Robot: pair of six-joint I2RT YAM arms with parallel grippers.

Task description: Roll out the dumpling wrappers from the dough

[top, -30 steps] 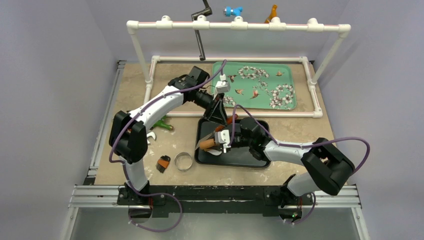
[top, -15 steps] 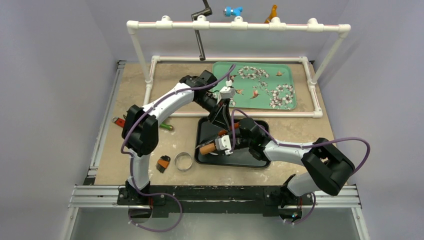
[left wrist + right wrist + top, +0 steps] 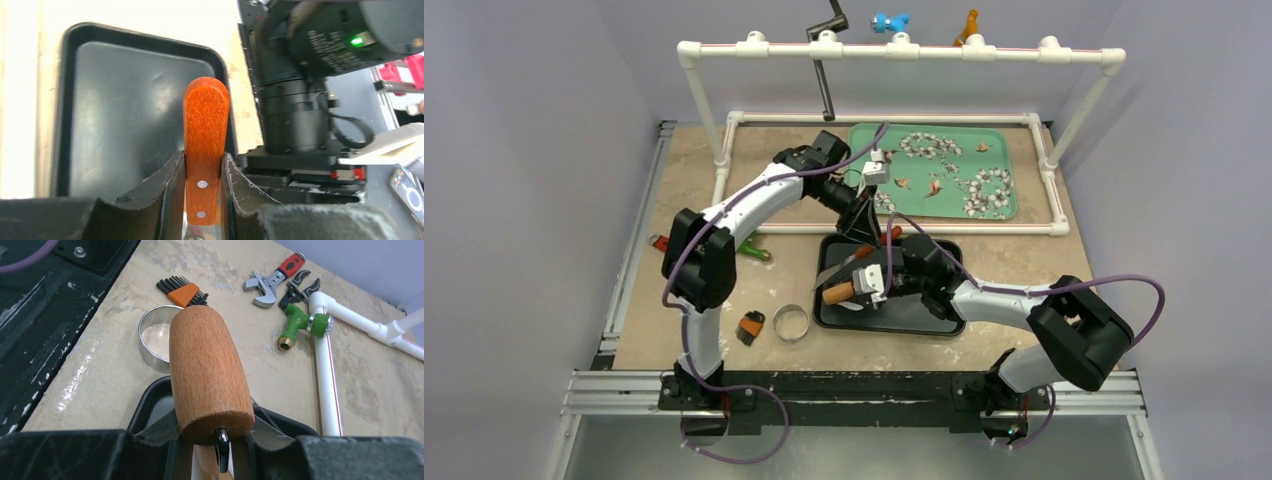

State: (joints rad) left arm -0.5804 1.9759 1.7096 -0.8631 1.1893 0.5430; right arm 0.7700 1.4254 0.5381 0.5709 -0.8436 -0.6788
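Observation:
My left gripper [image 3: 865, 230] is shut on the orange wooden handle [image 3: 205, 125] of a knife. Its metal blade [image 3: 834, 268] slants down-left over the black tray [image 3: 924, 312]. In the left wrist view the gripper [image 3: 202, 159] clamps the handle from both sides. My right gripper [image 3: 873, 285] is shut on a wooden rolling pin [image 3: 840, 293], which lies over the tray's left part. In the right wrist view the gripper [image 3: 214, 422] holds the pin [image 3: 206, 370]. A sliver of white shows under the pin [image 3: 852, 305]. No clear dumpling wrapper is in view.
A metal ring cutter [image 3: 791, 322] and a hex key set [image 3: 750, 327] lie left of the tray. A green tap fitting [image 3: 300, 325] and a wrench [image 3: 272, 281] lie further left. A green flower-printed tray [image 3: 944, 205] sits inside the white pipe frame [image 3: 894, 228] behind.
My left gripper has shifted a little back and left, and the knife blade has swung out to the lower left. The rolling pin has moved slightly left on the tray.

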